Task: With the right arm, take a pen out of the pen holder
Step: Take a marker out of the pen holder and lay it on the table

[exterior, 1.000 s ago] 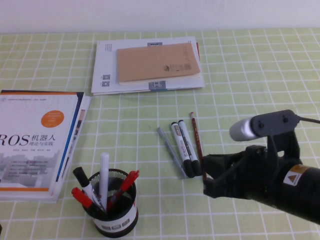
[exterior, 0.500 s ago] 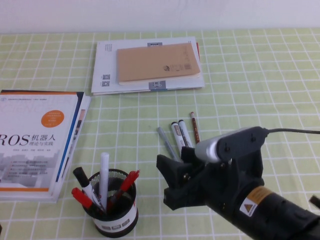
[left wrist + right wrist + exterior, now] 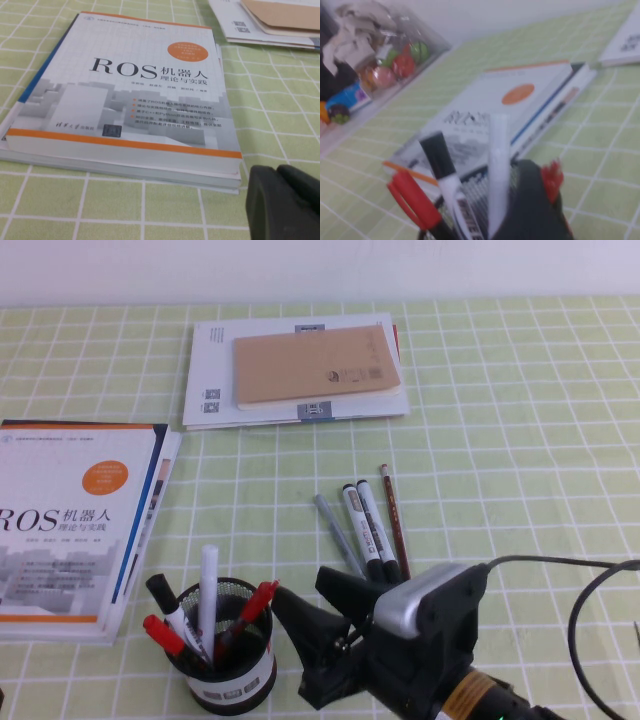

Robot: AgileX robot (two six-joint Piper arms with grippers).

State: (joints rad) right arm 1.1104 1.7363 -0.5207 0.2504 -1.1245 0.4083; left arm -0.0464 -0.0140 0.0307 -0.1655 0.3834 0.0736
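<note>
Green checked cloth (image 3: 500,390) spread across the whole table. Near the front edge, left of centre, a black mesh pen holder (image 3: 225,665) standing upright. Inside it, leaning at different angles: a white pen (image 3: 208,585), a red marker (image 3: 252,608), a black-capped marker (image 3: 165,595) and a second red marker (image 3: 160,632). None lifted out.

Just right of the pen holder, low over the cloth, the right gripper (image 3: 300,585), black, pointing toward the cup. Claw spread apart, nothing between the two prongs, apart from the pens. From the right wrist camera, the same pens close up, rising from the dark rim.

Behind the right gripper, flat on the cloth in a loose row: a grey pen (image 3: 338,532), two black markers (image 3: 368,528) and a brown pencil (image 3: 394,520).

At the left, a white and orange book (image 3: 70,530). At the back, a stack of papers (image 3: 210,390) topped by a brown notebook (image 3: 310,365).

Left gripper (image 3: 282,202) shown only by its own wrist camera, a dark shape just beside the book's corner; spread or closed, impossible to tell.
</note>
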